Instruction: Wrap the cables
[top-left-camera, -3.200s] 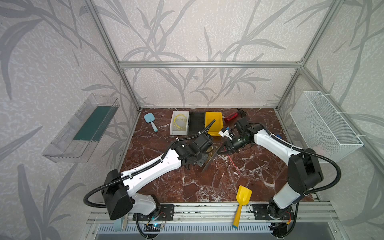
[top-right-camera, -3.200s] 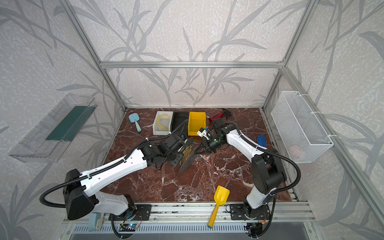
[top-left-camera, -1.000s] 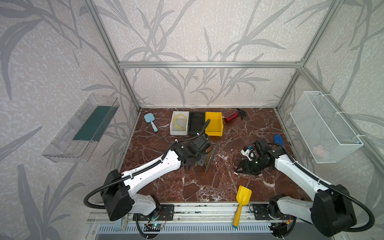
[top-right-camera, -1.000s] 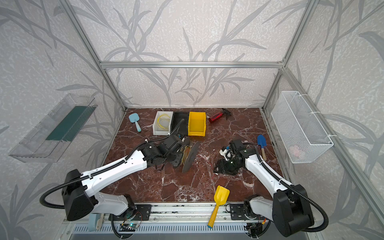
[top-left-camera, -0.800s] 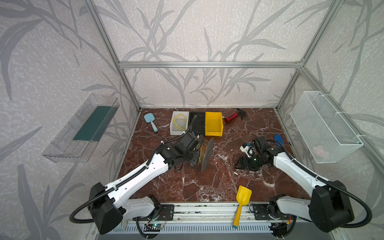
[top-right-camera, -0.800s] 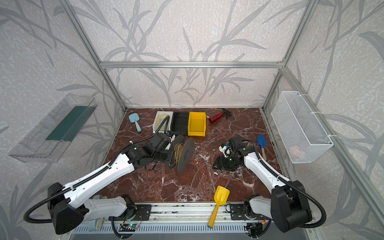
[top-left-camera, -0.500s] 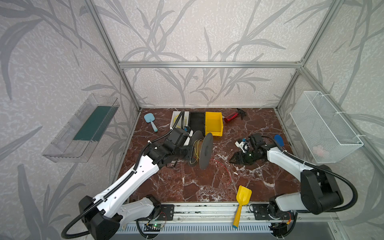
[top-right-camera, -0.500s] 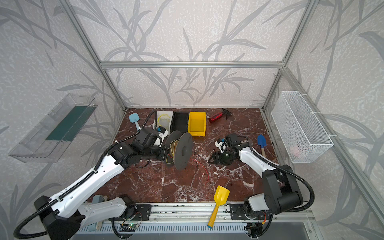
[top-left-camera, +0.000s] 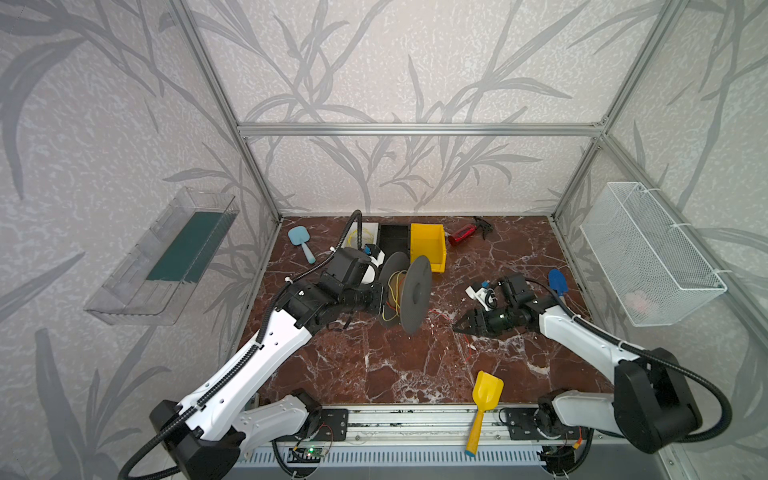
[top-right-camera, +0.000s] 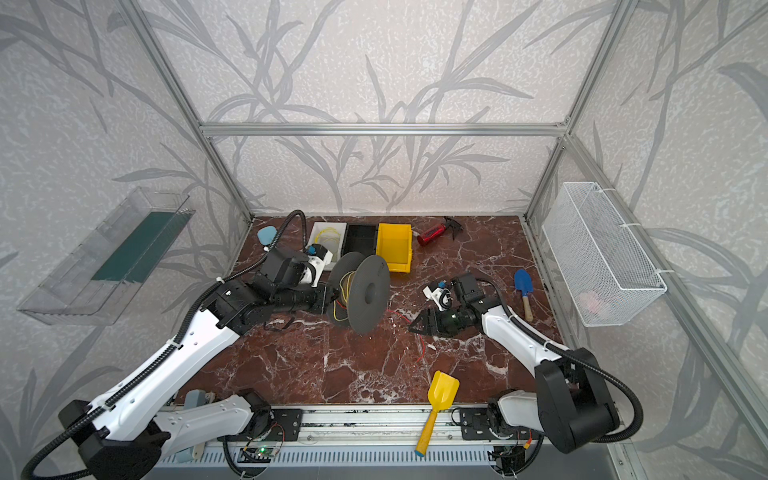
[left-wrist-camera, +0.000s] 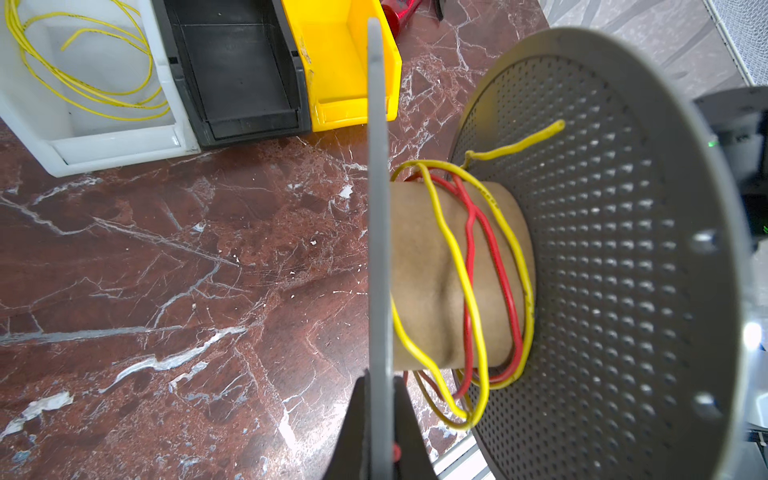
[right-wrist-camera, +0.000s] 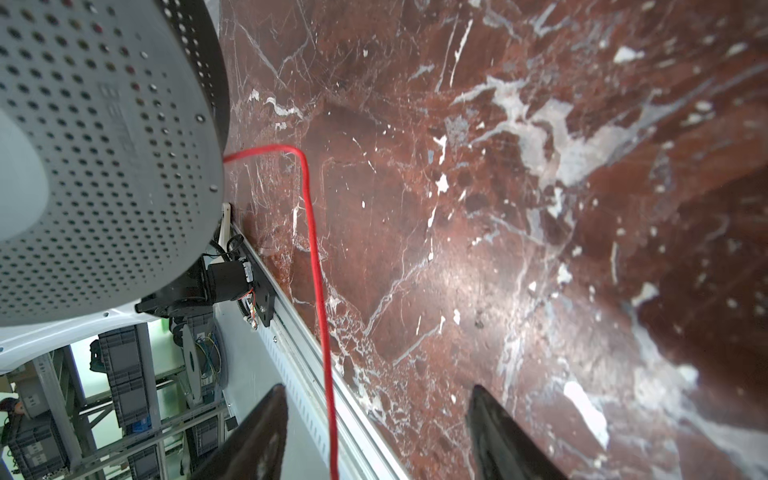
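Winding the loose red cable (right-wrist-camera: 316, 266) onto the grey perforated spool (top-left-camera: 417, 291) looks to be the step in hand. The left gripper (left-wrist-camera: 380, 386) is clamped tight on the rim of one flange and holds the spool left of centre, apparently clear of the marble table (top-left-camera: 374, 365), with its axle roughly level and running left to right. Red and yellow cables (left-wrist-camera: 469, 257) sit in a few slack turns around the cardboard core (left-wrist-camera: 419, 270). The red tail drops past the right flange to the table and trails toward the near edge. The right gripper (top-left-camera: 459, 326), low and just right of the spool, has its jaws spread wide and grips nothing. In the right wrist view the red tail passes between them, closer to one finger. To do this well, it should centre on the tail, close gently, keep light tension and lay each turn onto the core between the flanges while the left arm holds the spool steady. Any slack will likely let the loops spill off. Compared with a second earlier, the left arm has swung its elbow out to the left and turned the spool from nearly edge-on to show more of a flange face. The right gripper has come left toward the spool and opened wider.
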